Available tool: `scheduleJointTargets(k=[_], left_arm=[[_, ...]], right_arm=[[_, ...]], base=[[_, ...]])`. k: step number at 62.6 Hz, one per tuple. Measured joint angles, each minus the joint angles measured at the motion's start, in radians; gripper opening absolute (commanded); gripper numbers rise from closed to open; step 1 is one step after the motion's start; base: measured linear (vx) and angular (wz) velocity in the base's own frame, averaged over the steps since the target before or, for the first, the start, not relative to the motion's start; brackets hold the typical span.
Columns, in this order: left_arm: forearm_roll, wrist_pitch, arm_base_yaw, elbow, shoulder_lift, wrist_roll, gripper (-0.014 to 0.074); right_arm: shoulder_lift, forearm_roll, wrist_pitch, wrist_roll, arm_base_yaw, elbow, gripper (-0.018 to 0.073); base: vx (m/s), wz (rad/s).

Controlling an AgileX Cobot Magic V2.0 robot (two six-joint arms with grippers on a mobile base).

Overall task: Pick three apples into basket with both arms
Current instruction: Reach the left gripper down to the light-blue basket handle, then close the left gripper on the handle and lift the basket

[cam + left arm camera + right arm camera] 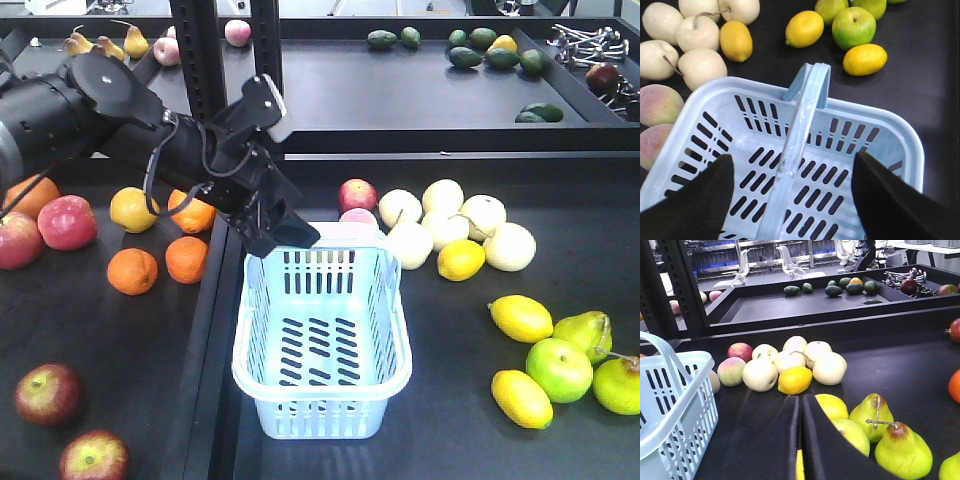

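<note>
The pale blue basket (pixel 320 412) stands empty in the middle of the table, its handle (pixel 802 115) raised. My left gripper (pixel 282 240) hangs over the basket's far end. In the left wrist view it (pixel 794 156) is open, its black fingers (pixel 700 200) either side of the handle, holding nothing. Two dark red apples (pixel 48 393) (pixel 93 458) lie at the front left, well away from both grippers. Another red apple (pixel 357 194) sits just behind the basket. My right gripper (pixel 800 405) is shut and empty, low over the table right of the basket (pixel 675 405).
Oranges (pixel 132 270) and pink-red apples (pixel 67 222) lie left of the basket beyond a tray divider (pixel 215 330). Pale pears (pixel 509 246), lemons (pixel 520 318), a green apple (pixel 558 368) and green pears (pixel 902 450) crowd the right. A black rack post (pixel 200 60) stands behind.
</note>
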Motion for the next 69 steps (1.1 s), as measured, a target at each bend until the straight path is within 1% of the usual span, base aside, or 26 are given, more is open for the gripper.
scheduleJointTargets(k=[54,59,63,69], left_arm=[[0.011,-0.02,-0.001,0.0,0.144,0.0,0.0479],[0.013,-0.013,-0.001,0.0,0.146,-0.001,0.0451],[0.013,-0.013,-0.001,0.0,0.146,-0.003,0.0409],[0.013,-0.012,-0.001,0.0,0.146,-0.004,0.0309]], right_arm=[[0.0,0.0,0.0,0.0,0.0,0.0,-0.0004],[0.0,0.0,0.0,0.0,0.0,0.0,-0.0004],[0.0,0.0,0.0,0.0,0.0,0.0,-0.0004],[0.0,0.0,0.0,0.0,0.0,0.0,-0.0004]], base=[[0.0,0.0],[0.0,0.0],[0.0,0.0],[0.0,0.0]])
